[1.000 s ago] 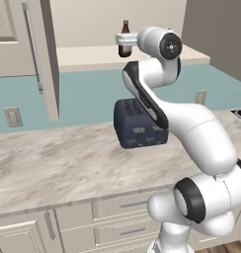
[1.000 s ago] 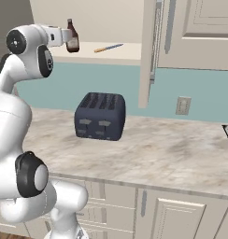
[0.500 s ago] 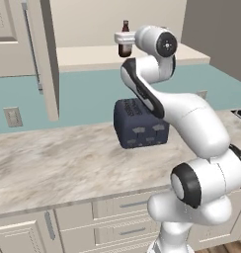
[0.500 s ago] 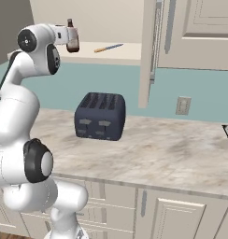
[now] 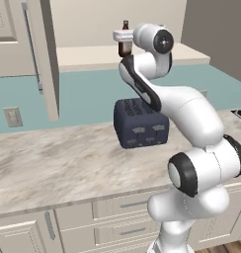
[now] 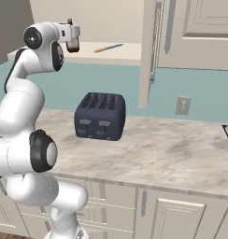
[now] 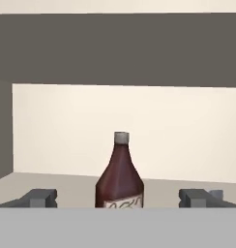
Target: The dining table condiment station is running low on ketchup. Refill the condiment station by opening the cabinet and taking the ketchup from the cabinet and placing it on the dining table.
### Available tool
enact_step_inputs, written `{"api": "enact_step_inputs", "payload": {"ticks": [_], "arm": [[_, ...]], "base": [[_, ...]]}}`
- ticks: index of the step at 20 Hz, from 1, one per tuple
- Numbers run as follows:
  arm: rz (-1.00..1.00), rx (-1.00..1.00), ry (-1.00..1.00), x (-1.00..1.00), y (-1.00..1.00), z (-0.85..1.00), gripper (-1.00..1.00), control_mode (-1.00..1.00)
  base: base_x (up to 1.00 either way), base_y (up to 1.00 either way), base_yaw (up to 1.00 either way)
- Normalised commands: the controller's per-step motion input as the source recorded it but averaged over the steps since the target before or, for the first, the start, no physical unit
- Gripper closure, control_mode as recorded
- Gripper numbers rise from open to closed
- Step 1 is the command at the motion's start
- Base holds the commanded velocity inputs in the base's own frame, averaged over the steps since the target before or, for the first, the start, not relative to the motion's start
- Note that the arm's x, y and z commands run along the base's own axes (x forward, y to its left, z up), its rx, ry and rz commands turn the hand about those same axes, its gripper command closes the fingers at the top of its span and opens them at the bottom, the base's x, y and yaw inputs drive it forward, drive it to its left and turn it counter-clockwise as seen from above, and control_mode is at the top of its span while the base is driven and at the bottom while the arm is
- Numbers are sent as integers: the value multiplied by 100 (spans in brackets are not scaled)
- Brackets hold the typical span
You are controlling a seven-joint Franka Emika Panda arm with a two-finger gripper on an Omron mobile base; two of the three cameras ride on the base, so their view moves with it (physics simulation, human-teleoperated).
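Elbow swung right; dark ketchup [image 7: 119, 177] seemingly upright.

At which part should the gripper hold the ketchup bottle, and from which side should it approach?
Probably the wide lower body of the ketchup, approached level from the open front of the cabinet. The bottle stands upright on the shelf, centred between the open gripper's fingertips. The neck is narrow and tapered, so it would likely slip.

Teal wall [image 5: 88, 96], marble counter [image 5: 58, 163], dark toaster [image 5: 140, 123], wall outlet [image 6: 183, 105]
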Motion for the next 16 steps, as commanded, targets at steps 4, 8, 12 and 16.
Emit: {"api": "enact_step_inputs", "payload": {"ticks": [4,8,12,16], "arm": [[0,0,0,14,0,0,-100,-100],[0,0,0,12,0,0,-100,-100],[0,0,0,29,0,2,-100,-100],[0,0,0,41,0,3,-100,-100]], "base": [[0,0,0],[0,0,0],[0,0,0],[0,0,0]]}}
